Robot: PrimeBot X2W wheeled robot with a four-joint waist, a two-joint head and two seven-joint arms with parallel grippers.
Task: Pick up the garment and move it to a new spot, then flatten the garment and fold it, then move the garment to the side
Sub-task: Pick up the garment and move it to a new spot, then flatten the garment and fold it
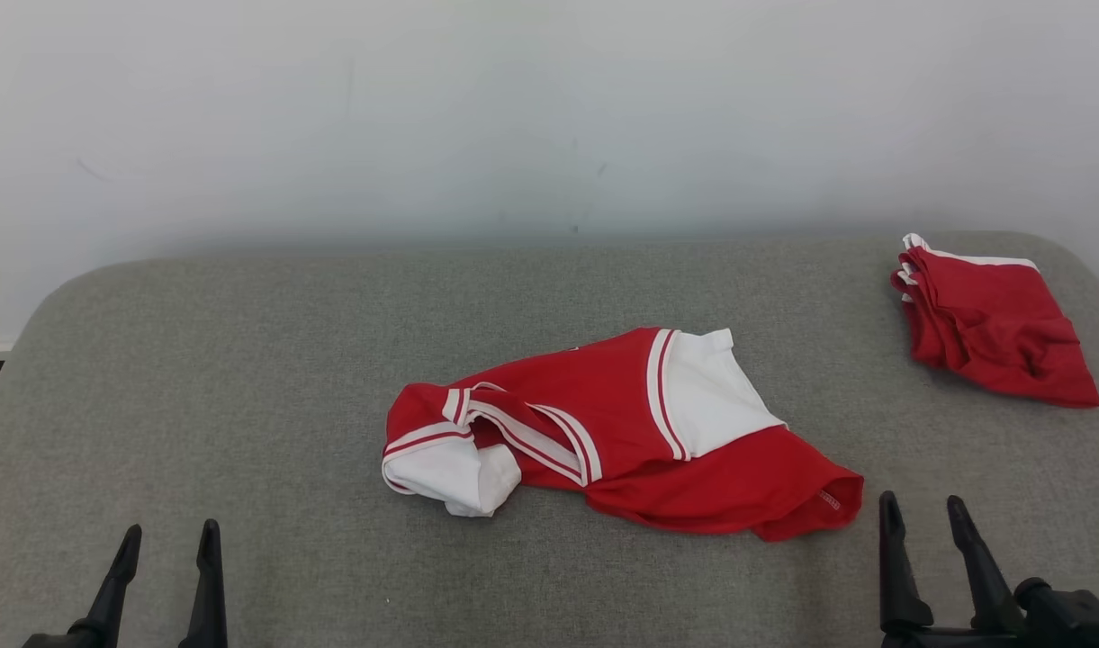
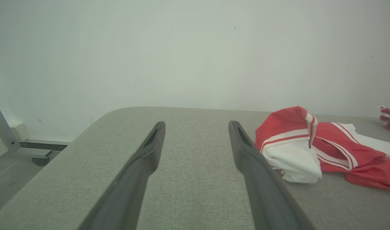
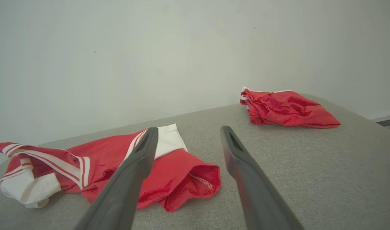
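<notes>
Your right gripper [image 1: 921, 498] is spread wide and empty. The garment [image 1: 621, 423] lies just ahead and to its left, red hem closest to the fingertips. Your left gripper [image 1: 171, 526], also spread and empty, sits well apart from it (so the right arm is nearer). The garment's long axis runs crosswise on the grey table [image 1: 243, 360]. It lies crumpled mid-table, red with white panels and striped trim.

Head view: the left gripper [image 1: 171, 529] and right gripper [image 1: 921, 499] are being cut off by the bottom edge. Left wrist view: the garment [image 2: 335, 137] and the folded red pile [image 2: 389, 116], toward the table's [image 2: 95, 150] far right corner, are being cropped at the right edge. Right wrist view: part of the garment's white panel is being covered by a finger [image 3: 140, 159]. The hem marking [image 1: 828, 499] is being rendered too small to read.
</notes>
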